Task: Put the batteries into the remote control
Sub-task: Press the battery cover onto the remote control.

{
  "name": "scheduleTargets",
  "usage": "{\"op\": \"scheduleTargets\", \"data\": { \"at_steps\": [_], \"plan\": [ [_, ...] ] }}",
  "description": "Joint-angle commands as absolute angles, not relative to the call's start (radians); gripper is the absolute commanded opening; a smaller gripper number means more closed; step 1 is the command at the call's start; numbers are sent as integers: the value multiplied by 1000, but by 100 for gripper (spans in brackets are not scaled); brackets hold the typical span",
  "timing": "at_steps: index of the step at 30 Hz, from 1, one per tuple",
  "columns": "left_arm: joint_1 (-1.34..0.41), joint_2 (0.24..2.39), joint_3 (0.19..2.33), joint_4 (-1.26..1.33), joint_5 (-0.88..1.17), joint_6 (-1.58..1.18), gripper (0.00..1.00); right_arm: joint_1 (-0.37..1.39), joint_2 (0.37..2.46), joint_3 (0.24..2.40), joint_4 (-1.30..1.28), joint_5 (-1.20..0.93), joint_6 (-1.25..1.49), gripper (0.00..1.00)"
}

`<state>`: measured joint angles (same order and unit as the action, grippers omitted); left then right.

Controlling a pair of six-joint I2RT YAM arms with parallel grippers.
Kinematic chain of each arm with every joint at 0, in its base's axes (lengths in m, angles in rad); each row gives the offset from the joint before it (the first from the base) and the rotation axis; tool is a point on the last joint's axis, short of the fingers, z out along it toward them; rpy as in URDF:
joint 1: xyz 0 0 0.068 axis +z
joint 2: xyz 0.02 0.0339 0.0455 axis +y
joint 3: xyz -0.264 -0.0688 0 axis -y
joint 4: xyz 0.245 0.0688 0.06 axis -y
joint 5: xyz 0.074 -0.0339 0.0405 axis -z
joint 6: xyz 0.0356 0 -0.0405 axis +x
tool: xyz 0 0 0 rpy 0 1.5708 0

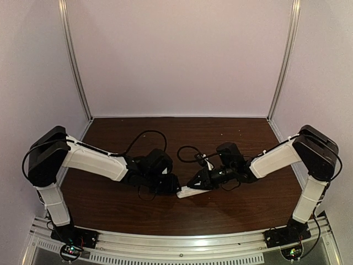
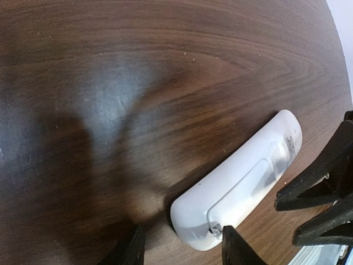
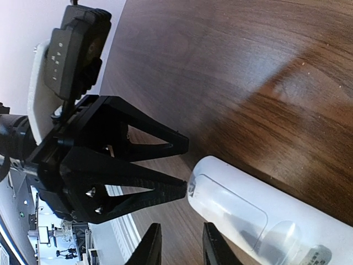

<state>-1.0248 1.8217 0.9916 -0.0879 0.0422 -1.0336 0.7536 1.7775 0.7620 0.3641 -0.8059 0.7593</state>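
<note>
One remote control lies back side up on the tabletop, slantwise between my two claws and nearer the front edge than the back wall (bare wood stretches beyond it). My left claw stands wide, straddling one end. My right claw, narrowly parted, holds nothing just beside it.

The white oblong remote control lies on the dark wooden desk, back side up, slanted diagonally, a label near one end.
</note>
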Motion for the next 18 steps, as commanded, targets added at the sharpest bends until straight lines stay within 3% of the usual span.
{"op": "scheduleTargets", "data": {
  "at_steps": [1, 18],
  "plan": [
    [-1034, 1848, 1024, -57, 17, -1057, 50, 761, 1821, 784, 363, -762, 744, 26],
    [-1039, 1885, 1075, -136, 17, -1039, 46, 761, 1856, 782, 260, -706, 692, 21]
  ]
}}
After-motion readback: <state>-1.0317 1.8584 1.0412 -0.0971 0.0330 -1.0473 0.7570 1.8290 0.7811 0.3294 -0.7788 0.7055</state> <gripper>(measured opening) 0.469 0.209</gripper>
